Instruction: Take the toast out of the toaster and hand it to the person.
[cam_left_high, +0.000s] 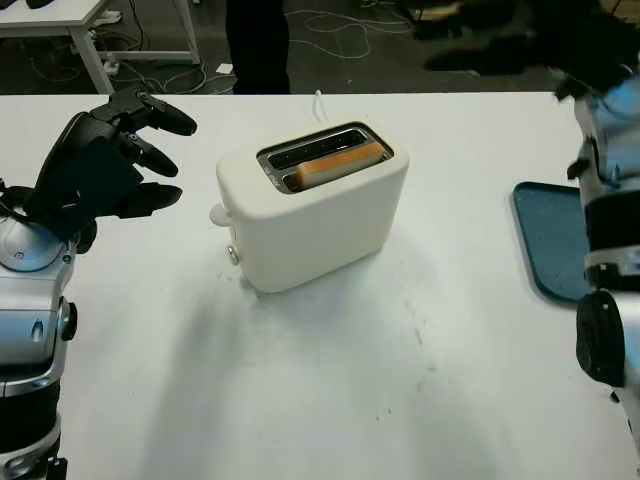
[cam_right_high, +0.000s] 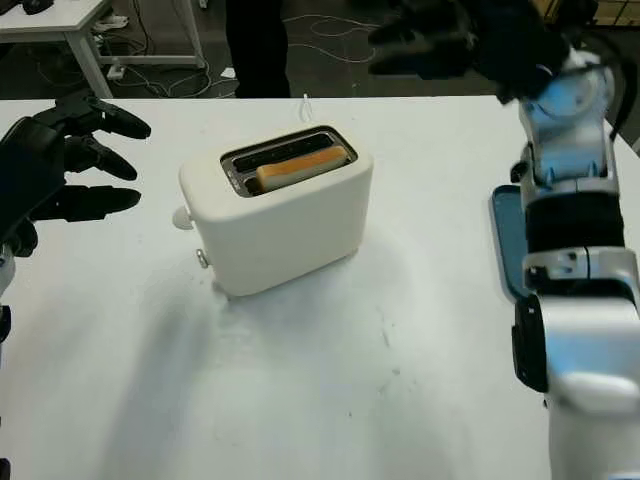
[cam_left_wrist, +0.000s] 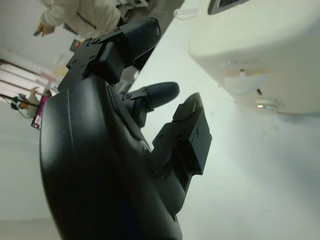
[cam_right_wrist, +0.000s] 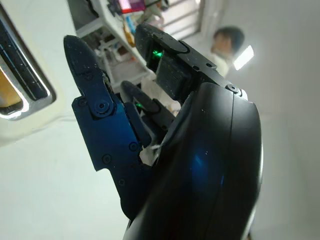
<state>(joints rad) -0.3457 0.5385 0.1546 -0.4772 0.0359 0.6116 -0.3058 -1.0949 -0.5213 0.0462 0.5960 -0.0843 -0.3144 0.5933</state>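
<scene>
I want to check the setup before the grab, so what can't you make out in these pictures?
- Toast: lower part hidden inside the toaster slot.
- Blue tray: cut off by the right arm, eye views.
- Right hand: motion-blurred, raised beyond the toaster; open.
- Left hand: open, beside the toaster.

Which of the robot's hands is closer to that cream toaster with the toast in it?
Left, as far as I can tell. The left hand is open beside the cream toaster; the right hand is raised beyond it.

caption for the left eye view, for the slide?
Toast sits in the white toaster; left hand open beside it, right hand open, raised at the table's far side.
</scene>
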